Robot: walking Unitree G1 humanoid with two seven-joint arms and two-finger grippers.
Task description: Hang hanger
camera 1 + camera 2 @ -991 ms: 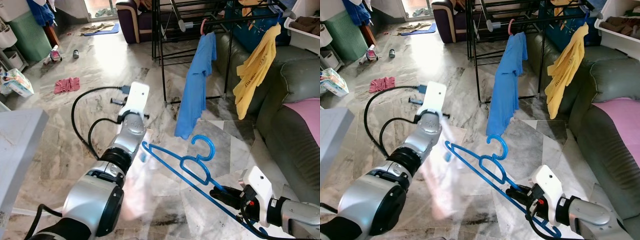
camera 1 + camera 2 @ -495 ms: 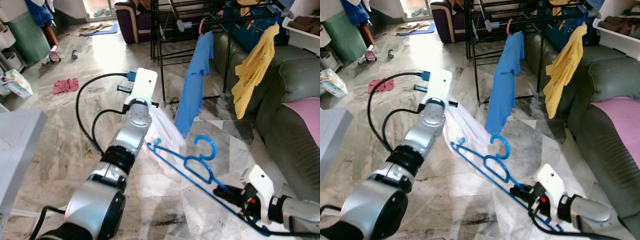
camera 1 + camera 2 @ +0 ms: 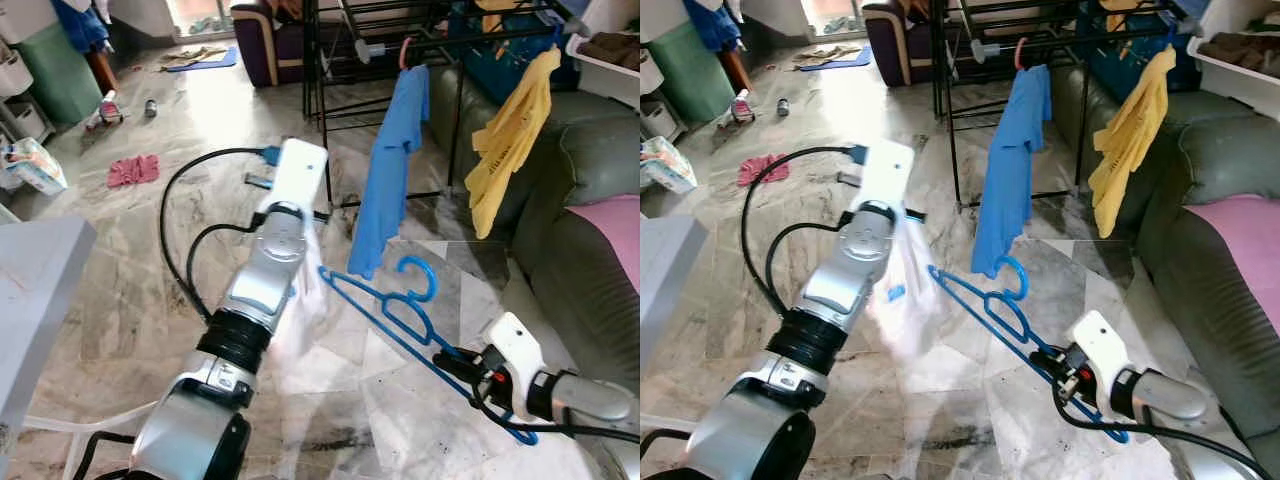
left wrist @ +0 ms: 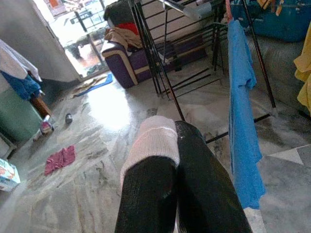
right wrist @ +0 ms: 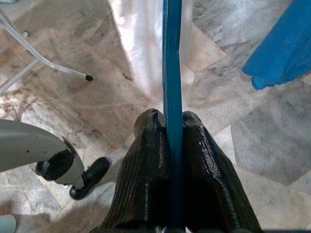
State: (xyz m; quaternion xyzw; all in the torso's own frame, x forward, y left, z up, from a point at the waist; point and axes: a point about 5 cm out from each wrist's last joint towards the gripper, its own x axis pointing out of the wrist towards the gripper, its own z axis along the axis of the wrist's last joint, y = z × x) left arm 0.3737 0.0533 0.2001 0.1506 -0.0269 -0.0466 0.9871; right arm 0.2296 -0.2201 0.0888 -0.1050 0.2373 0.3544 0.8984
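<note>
A blue plastic hanger (image 3: 400, 305) slants up from my right gripper (image 3: 455, 362), hook end towards the blue shirt. In the right wrist view the gripper (image 5: 170, 119) is shut on the hanger's bar (image 5: 171, 58). My left arm reaches forward at centre, and a white garment (image 3: 305, 300) hangs from below its wrist, just left of the hanger's far end. In the left wrist view the left gripper (image 4: 175, 131) is shut, with pale cloth (image 4: 153, 138) wrapped over one finger. The black drying rack (image 3: 330, 100) stands ahead.
A blue shirt (image 3: 390, 170) and a yellow shirt (image 3: 510, 130) hang on the rack. A dark green sofa (image 3: 590, 200) fills the right side. A pink cloth (image 3: 133, 170) lies on the marble floor. A grey table edge (image 3: 40, 270) is at the left.
My left arm has stretched further forward and right, and the white garment now hangs bunched under its wrist. The hanger has shifted up and right, towards the blue shirt.
</note>
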